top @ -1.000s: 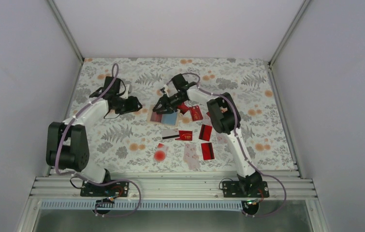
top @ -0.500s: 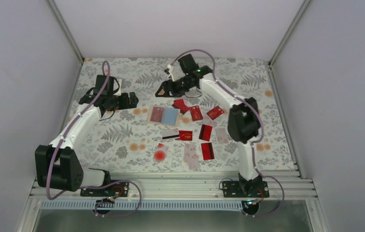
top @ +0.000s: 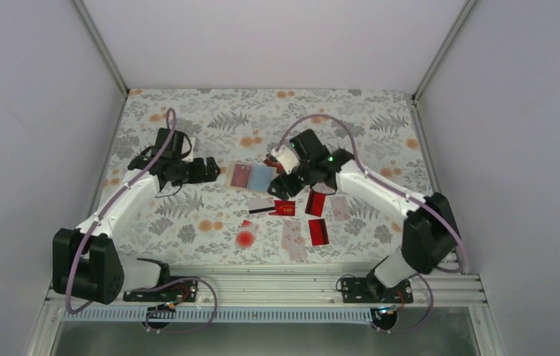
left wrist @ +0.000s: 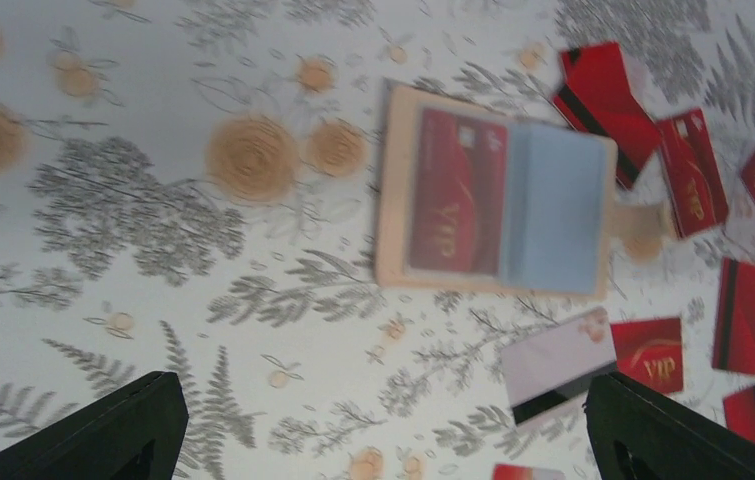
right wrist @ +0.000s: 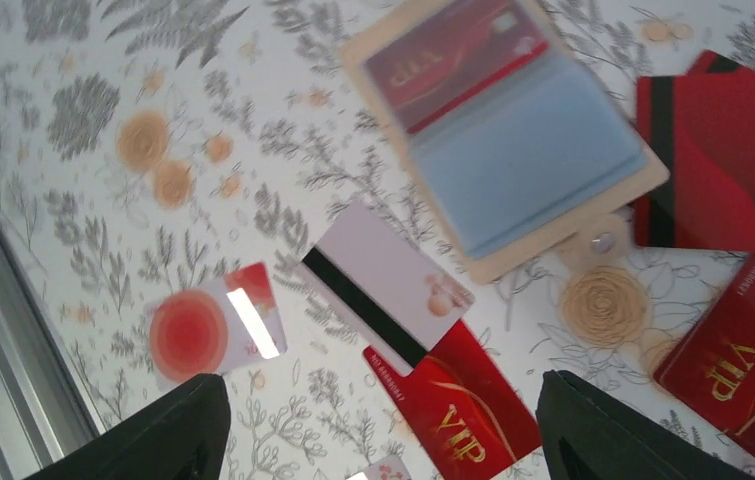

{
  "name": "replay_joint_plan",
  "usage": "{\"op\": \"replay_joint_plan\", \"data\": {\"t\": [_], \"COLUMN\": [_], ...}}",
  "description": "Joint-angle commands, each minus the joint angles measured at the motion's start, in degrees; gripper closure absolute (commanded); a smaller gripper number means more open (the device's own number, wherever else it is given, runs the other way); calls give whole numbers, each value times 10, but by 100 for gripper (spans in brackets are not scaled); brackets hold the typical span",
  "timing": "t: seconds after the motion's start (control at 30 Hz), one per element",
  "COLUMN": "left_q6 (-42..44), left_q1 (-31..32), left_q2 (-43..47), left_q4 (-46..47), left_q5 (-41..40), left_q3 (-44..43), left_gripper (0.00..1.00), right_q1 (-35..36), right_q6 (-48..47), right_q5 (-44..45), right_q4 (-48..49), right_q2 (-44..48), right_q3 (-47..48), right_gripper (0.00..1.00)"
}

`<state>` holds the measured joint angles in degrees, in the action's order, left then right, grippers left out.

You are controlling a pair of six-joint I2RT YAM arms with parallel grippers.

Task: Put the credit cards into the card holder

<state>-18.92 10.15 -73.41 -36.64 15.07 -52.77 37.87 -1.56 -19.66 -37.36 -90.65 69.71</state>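
A: Left hand (left wrist: 383,435) spread, empty, beside the open card holder (top: 253,176) on the tabletop (top: 188,119); nothing pins it.

B: So the right hand (right wrist: 393,430), spread above loose credit cards (top: 316,202), could nudge it or pinch two overlapping.

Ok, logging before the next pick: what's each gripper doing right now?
Left gripper: open, holding nothing.
Right gripper: open, holding nothing.

Soft blur over the card holder (left wrist: 553,210) (both wrist views)
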Motion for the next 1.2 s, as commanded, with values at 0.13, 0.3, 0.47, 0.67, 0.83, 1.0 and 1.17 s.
{"op": "replay_joint_plan", "data": {"t": [0.13, 0.3, 0.47, 0.67, 0.83, 1.0, 1.17], "left_q6": [-14, -39, -92, -134, -125, -107, -93], "left_q1": [97, 209, 293, 342, 336, 311, 265], "left_q2": [20, 1, -21, -46, -66, -82, -56], "left_q4": [-45, -84, -125, -129, -120, -102, -80], "left_q5": [-47, -101, -129, -131, -148, -148, -124], "left_q3": [0, -3, -16, -38, -62, -62, -41], "left_gripper": [0, 0, 1, 1, 0, 0, 0], "right_q1": [87, 78, 23, 1, 33, 94, 138], "right_q6": [-175, -71, 68, 158, 229, 281, 329], "right_q5": [71, 195, 215, 159, 120, 132, 138], "right_q4": [93, 72, 48, -92, -155, -139, -135], "right_q2": [74, 25, 41, 40, 48, 64, 58], "right_q3": [-99, -45, -31, -17, -55, -118, -160], "right_gripper": [22, 21, 16, 16, 16, 15, 16]}}
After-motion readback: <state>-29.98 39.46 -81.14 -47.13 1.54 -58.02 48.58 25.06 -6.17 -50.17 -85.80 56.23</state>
